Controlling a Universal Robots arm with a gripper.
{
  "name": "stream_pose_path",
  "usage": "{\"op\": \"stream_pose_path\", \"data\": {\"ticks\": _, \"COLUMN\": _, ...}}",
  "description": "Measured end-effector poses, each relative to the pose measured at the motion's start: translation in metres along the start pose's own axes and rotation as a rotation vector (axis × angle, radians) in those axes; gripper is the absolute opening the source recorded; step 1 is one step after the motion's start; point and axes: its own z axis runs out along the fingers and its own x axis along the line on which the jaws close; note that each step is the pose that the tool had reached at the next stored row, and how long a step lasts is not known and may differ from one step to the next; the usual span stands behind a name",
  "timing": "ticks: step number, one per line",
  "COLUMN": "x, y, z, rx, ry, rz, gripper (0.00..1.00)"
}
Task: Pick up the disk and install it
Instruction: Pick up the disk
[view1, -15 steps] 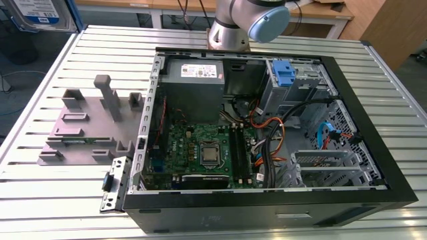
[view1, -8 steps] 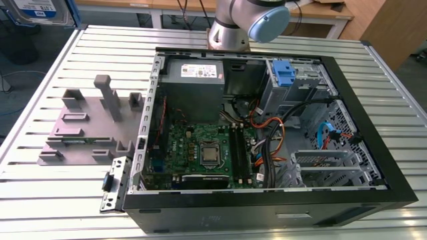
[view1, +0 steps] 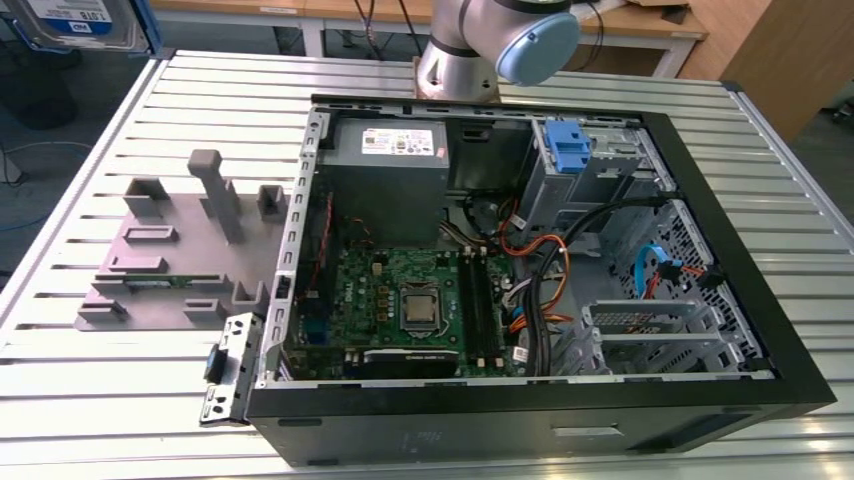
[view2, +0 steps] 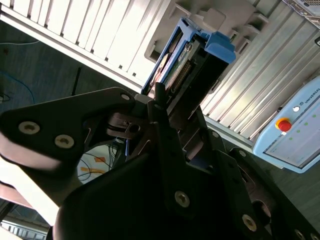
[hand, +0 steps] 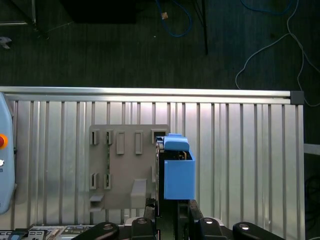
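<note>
While the claw hung above a slatted metal table, an open computer case lay on that table, well apart from the claw. Below the claw, on the slats, sat a grey holder plate. The claw's fingers were closed tight on the disk, which was held edge-on and clear of the table, its blue side rails reaching away from the claw toward the plate.

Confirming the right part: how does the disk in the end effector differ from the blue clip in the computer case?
The disk is clamped in the end effector above the table; the blue clip stands in the computer case's drive bay. The disk's blue rails carry a drive; the blue clip looks empty. Both show blue plastic.
</note>
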Motion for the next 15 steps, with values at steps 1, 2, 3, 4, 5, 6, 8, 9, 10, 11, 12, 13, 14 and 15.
{"op": "stream_pose_path", "data": {"ticks": 1, "x": 0.0000, "y": -0.0007, "z": 0.0000, "rx": 0.0001, "ry": 0.0000, "rz": 0.000, "gripper": 0.35}}
{"op": "stream_pose_path", "data": {"ticks": 2, "x": 0.0000, "y": -0.0017, "z": 0.0000, "rx": 0.0000, "ry": 0.0000, "rz": 0.000, "gripper": 0.35}}
{"op": "stream_pose_path", "data": {"ticks": 3, "x": 0.0000, "y": -0.0027, "z": -0.0001, "rx": -0.0001, "ry": 0.0001, "rz": 0.000, "gripper": 0.35}}
{"op": "stream_pose_path", "data": {"ticks": 4, "x": 0.0000, "y": -0.0038, "z": -0.0001, "rx": -0.0001, "ry": 0.0000, "rz": 0.000, "gripper": 0.35}}
{"op": "stream_pose_path", "data": {"ticks": 5, "x": 0.0000, "y": -0.0052, "z": -0.0001, "rx": 0.0000, "ry": 0.0000, "rz": 0.000, "gripper": 0.35}}
{"op": "stream_pose_path", "data": {"ticks": 6, "x": 0.0000, "y": -0.0068, "z": -0.0002, "rx": -0.0001, "ry": 0.0001, "rz": 0.000, "gripper": 0.35}}
{"op": "stream_pose_path", "data": {"ticks": 8, "x": -0.0001, "y": -0.0095, "z": -0.0003, "rx": -0.0001, "ry": 0.0001, "rz": 0.000, "gripper": 0.35}}
{"op": "stream_pose_path", "data": {"ticks": 9, "x": -0.0001, "y": -0.0108, "z": -0.0003, "rx": -0.0001, "ry": 0.0000, "rz": 0.000, "gripper": 0.35}}
{"op": "stream_pose_path", "data": {"ticks": 10, "x": -0.0001, "y": -0.0115, "z": -0.0003, "rx": 0.0001, "ry": 0.0001, "rz": 0.000, "gripper": 0.35}}
{"op": "stream_pose_path", "data": {"ticks": 11, "x": -0.0001, "y": -0.0115, "z": -0.0003, "rx": 0.0000, "ry": 0.0001, "rz": 0.000, "gripper": 0.35}}
{"op": "stream_pose_path", "data": {"ticks": 12, "x": -0.0001, "y": -0.0115, "z": -0.0003, "rx": 0.0000, "ry": 0.0000, "rz": 0.000, "gripper": 0.35}}
{"op": "stream_pose_path", "data": {"ticks": 13, "x": -0.0001, "y": -0.0115, "z": -0.0003, "rx": 0.0000, "ry": 0.0001, "rz": 0.000, "gripper": 0.35}}
{"op": "stream_pose_path", "data": {"ticks": 14, "x": -0.0001, "y": -0.0115, "z": -0.0003, "rx": 0.0000, "ry": 0.0000, "rz": 0.000, "gripper": 0.35}}
{"op": "stream_pose_path", "data": {"ticks": 15, "x": -0.0001, "y": -0.0116, "z": -0.0003, "rx": 0.0000, "ry": 0.0000, "rz": 0.000, "gripper": 0.35}}
